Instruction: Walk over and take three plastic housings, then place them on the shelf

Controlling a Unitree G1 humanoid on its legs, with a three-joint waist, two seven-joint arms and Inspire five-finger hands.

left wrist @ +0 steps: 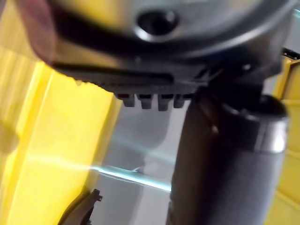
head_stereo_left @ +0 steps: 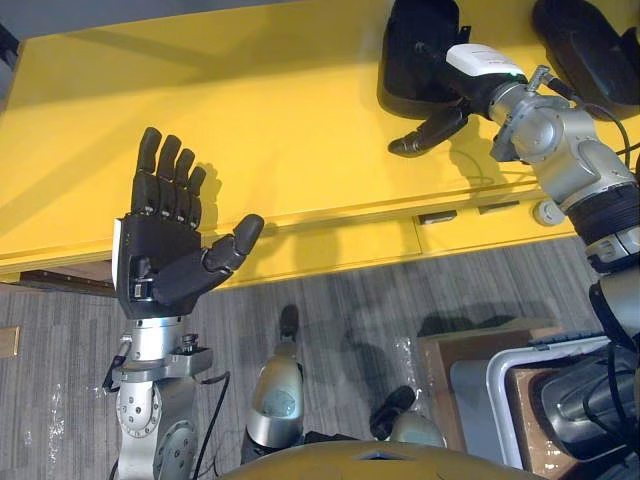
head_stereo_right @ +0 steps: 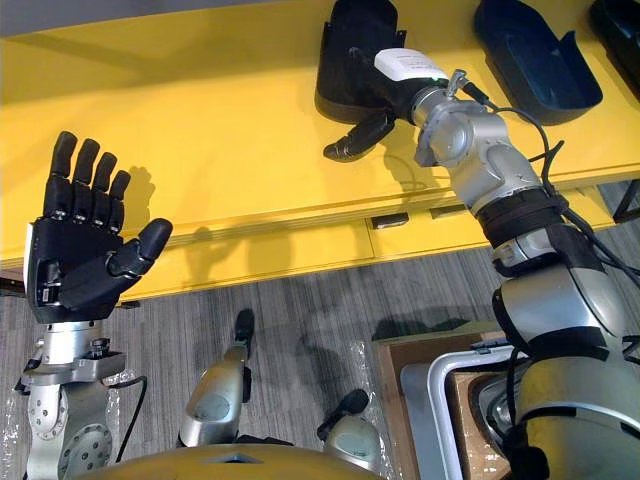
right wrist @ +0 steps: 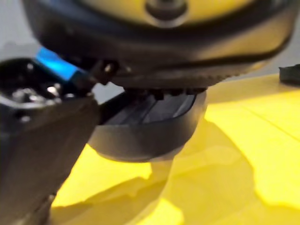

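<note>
A black plastic housing lies at the far side of the yellow shelf. My right hand hovers over its near end, with the thumb stretched out over the yellow surface. From the right wrist, the housing sits just under the palm. A second, dark blue housing lies to its right, and part of a third shows at the far right edge. My left hand is raised over the shelf's front edge, open and holding nothing.
The shelf's front edge runs across the view with small dark fittings on it. On the grey floor at lower right stand a cardboard box and a white-rimmed bin.
</note>
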